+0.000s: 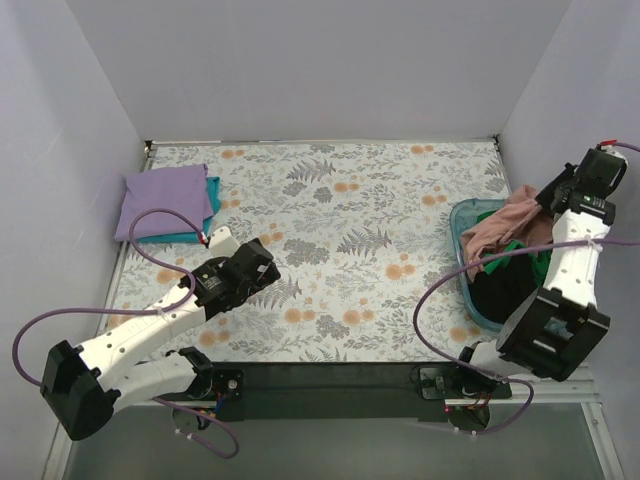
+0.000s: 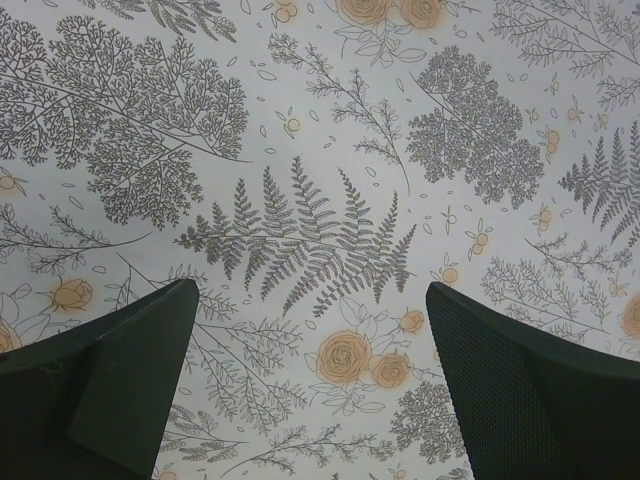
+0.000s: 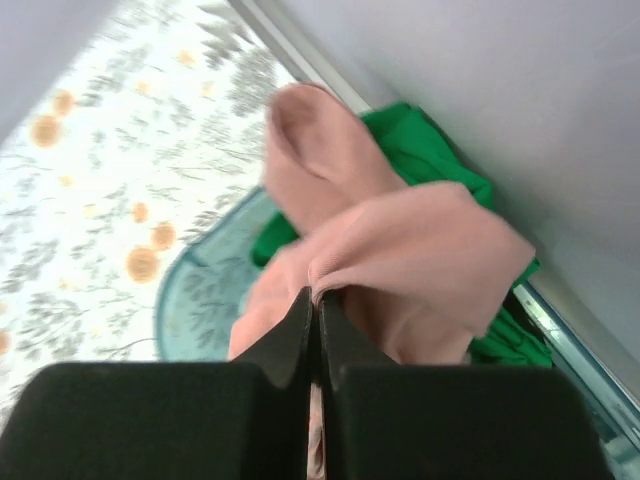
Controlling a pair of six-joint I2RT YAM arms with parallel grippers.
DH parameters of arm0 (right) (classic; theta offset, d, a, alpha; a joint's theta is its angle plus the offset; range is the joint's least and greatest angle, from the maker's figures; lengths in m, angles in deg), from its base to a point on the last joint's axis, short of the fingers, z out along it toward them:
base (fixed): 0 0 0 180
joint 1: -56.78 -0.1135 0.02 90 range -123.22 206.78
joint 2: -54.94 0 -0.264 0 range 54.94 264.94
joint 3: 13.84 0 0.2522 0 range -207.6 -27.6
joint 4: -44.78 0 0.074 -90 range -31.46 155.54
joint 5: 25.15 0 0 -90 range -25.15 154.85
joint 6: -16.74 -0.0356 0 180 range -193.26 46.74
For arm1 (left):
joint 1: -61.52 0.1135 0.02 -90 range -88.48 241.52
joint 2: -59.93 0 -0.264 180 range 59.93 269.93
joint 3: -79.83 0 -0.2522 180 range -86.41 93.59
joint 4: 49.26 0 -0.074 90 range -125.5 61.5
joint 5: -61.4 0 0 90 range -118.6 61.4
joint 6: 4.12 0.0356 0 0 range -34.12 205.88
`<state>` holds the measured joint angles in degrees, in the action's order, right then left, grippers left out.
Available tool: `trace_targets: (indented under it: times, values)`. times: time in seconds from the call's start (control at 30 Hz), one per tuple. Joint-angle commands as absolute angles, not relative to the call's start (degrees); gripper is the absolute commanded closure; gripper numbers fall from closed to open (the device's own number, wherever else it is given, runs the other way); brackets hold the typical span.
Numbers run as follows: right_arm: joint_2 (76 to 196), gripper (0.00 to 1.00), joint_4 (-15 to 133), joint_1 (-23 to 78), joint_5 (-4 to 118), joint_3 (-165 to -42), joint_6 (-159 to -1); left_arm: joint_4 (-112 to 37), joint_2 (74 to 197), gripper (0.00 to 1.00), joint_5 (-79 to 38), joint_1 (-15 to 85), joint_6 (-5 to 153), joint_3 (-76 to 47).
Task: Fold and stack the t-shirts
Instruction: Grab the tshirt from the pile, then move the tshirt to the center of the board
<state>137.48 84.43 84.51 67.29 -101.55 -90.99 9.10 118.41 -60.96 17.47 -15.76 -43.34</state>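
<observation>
My right gripper (image 3: 318, 300) is shut on a fold of the dusty pink t-shirt (image 3: 400, 250) and holds it up over the teal plastic tub (image 1: 462, 222) at the right; the pink t-shirt (image 1: 505, 222) drapes down from the right gripper (image 1: 545, 200). A green t-shirt (image 1: 530, 262) and a black one (image 1: 505, 290) lie in the tub; the green one also shows in the right wrist view (image 3: 425, 150). A folded lavender t-shirt (image 1: 165, 200) lies on a teal one (image 1: 210, 190) at the far left. My left gripper (image 1: 262, 262) is open and empty over bare tablecloth (image 2: 320, 250).
The floral tablecloth (image 1: 350, 220) covers the table. White walls close in the back and both sides, and the right arm stands close to the right wall. The tub's rim (image 3: 170, 290) is below the pink cloth.
</observation>
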Motion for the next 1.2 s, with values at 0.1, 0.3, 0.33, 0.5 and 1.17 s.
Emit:
trace_targets:
  times: [0.1, 0.3, 0.33, 0.5, 1.17]
  values:
    - [123.2, 0.99, 84.8, 83.9, 55.5, -111.3, -90.6, 9.4, 116.0, 0.02, -63.0, 17.4, -16.8, -42.4]
    - [120.6, 0.99, 86.1, 78.4, 40.0, -126.7, -94.3, 8.9, 114.1, 0.02, -62.5, 17.5, -16.6, -42.8]
    - [120.9, 0.99, 86.0, 77.0, 36.8, -131.4, -95.0, 9.1, 113.9, 0.02, -62.7, 17.4, -16.9, -42.9]
    - [124.3, 0.99, 80.0, 68.3, 26.8, -141.6, -103.0, 9.3, 113.0, 0.02, -62.8, 17.5, -17.4, -43.2]
    - [135.2, 0.99, 72.0, 20.0, 37.9, -137.3, -96.7, 21.9, 110.9, 0.02, -66.7, 17.4, -30.3, -40.6]
